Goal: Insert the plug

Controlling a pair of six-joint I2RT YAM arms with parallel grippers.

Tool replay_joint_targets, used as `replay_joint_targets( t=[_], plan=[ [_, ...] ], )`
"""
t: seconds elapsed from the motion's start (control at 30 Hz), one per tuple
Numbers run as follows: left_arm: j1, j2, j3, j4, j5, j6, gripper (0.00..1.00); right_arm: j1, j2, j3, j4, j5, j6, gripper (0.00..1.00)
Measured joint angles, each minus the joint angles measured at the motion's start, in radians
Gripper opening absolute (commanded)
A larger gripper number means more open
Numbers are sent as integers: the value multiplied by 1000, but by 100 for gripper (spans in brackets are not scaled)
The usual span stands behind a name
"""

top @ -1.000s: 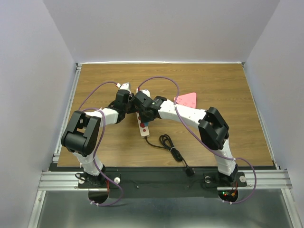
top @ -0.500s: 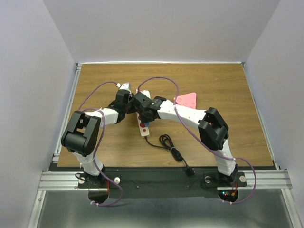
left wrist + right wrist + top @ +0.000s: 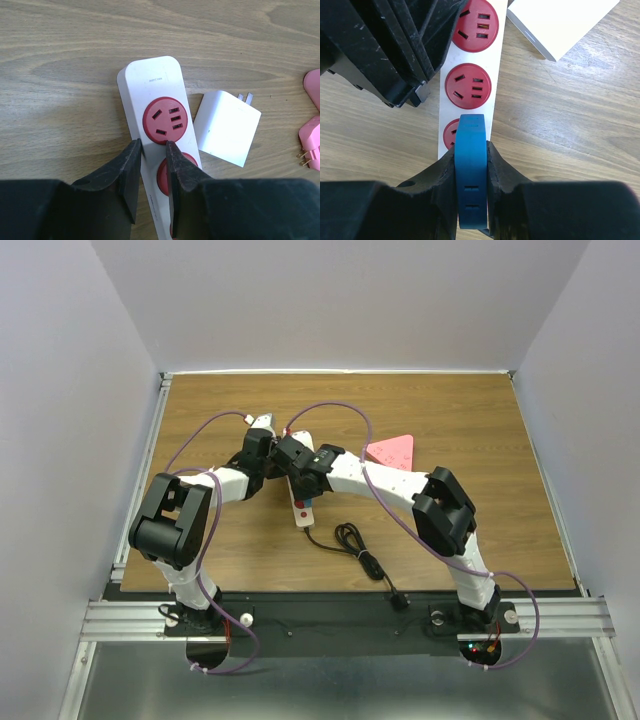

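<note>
A white power strip point(image 3: 155, 75) with red round sockets lies on the wooden table; it also shows in the right wrist view point(image 3: 496, 55) and the top view point(image 3: 302, 514). My right gripper point(image 3: 471, 150) is shut on a blue plug point(image 3: 471, 175), held upright over the strip's third socket point(image 3: 449, 134), partly covering it. Whether its prongs are in the socket is hidden. My left gripper point(image 3: 152, 147) is nearly shut on the strip's left edge beside the end socket point(image 3: 166, 120).
A white adapter point(image 3: 227, 127) lies just right of the strip's end. Pink adapters point(image 3: 312, 135) lie further right, pink in the top view point(image 3: 392, 450). The strip's black cord point(image 3: 352, 542) coils toward the near edge. Both arms cross closely above the strip.
My right arm has shifted slightly left with the blue plug in its grip. The left arm and the strip have not moved.
</note>
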Motion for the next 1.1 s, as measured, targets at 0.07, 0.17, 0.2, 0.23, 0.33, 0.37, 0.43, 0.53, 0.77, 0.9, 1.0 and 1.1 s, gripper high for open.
replay_joint_targets(
  t=[0.07, 0.17, 0.2, 0.23, 0.33, 0.37, 0.43, 0.53, 0.77, 0.9, 1.0, 1.1],
  plan=[
    [1, 0, 0, 0, 3, 0, 21, 0, 0, 0, 0, 1, 4, 0],
    [3, 0, 0, 0, 6, 0, 21, 0, 2, 0, -1, 4, 16, 0],
    [3, 0, 0, 0, 7, 0, 20, 1, 2, 0, -1, 6, 20, 0],
    [3, 0, 0, 0, 7, 0, 20, 1, 2, 0, -2, 7, 22, 0],
    [3, 1, 0, 3, 10, 0, 20, 6, 6, 0, 3, 11, 32, 1],
    [3, 1, 0, 4, 11, 0, 20, 8, 7, 0, 4, 11, 37, 0],
    [3, 2, 0, 6, 11, 1, 20, 11, 7, 0, 4, 11, 41, 0],
    [3, 4, 0, 9, 15, 3, 20, 13, 7, 0, 5, 11, 48, 0],
    [3, 6, 0, 14, 18, 3, 18, 13, 7, -5, 16, 10, 61, 0],
    [3, 7, 0, 15, 20, 3, 18, 13, 7, -10, 25, 10, 68, 0],
    [4, 8, 0, 16, 22, 3, 17, 13, 7, -26, 40, 10, 74, 0],
    [5, 9, 1, 16, 25, 3, 17, 13, 7, -31, 48, 9, 81, 0]
  ],
)
